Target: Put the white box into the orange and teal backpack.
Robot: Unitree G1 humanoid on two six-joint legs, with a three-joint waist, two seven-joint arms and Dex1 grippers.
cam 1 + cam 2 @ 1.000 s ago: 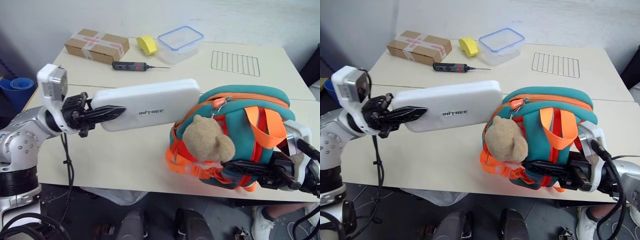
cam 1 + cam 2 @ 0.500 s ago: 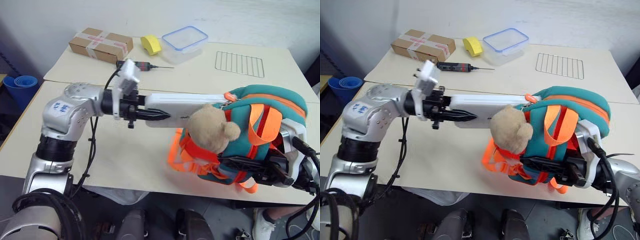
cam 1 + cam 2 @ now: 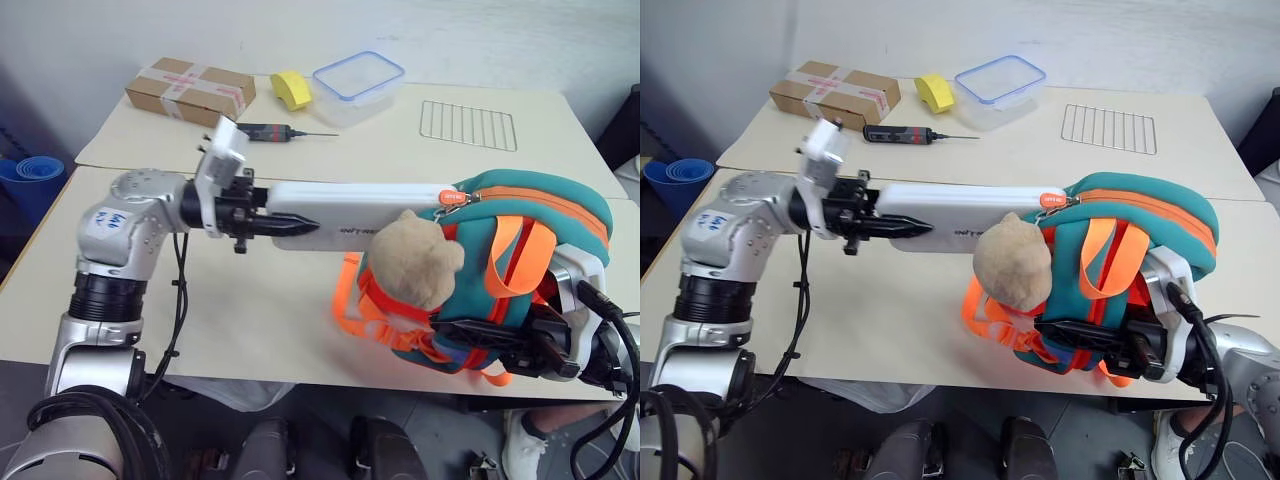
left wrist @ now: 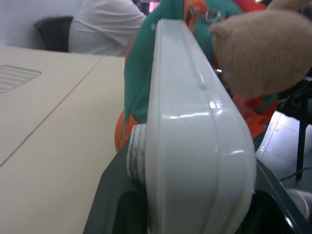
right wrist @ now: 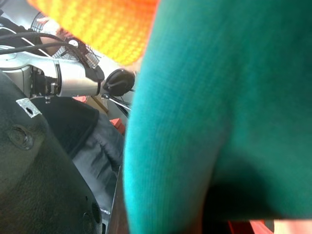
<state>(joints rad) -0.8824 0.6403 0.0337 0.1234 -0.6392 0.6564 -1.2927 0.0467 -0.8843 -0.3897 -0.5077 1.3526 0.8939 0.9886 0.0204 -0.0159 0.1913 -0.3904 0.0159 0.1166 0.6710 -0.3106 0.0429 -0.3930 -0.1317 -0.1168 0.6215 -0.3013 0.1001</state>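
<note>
**White box entering the backpack's open top**

The left gripper (image 3: 285, 226) clamps one end of the white box (image 3: 345, 210), a flat, glossy plastic case with rounded corners and small dark lettering, held level above the table (image 3: 250, 300). Its far end sits in the zipped-open mouth of the orange and teal backpack (image 3: 520, 255), behind the tan plush toy (image 3: 412, 265). The right gripper (image 3: 480, 335) is clenched on the backpack's lower front.
</note>
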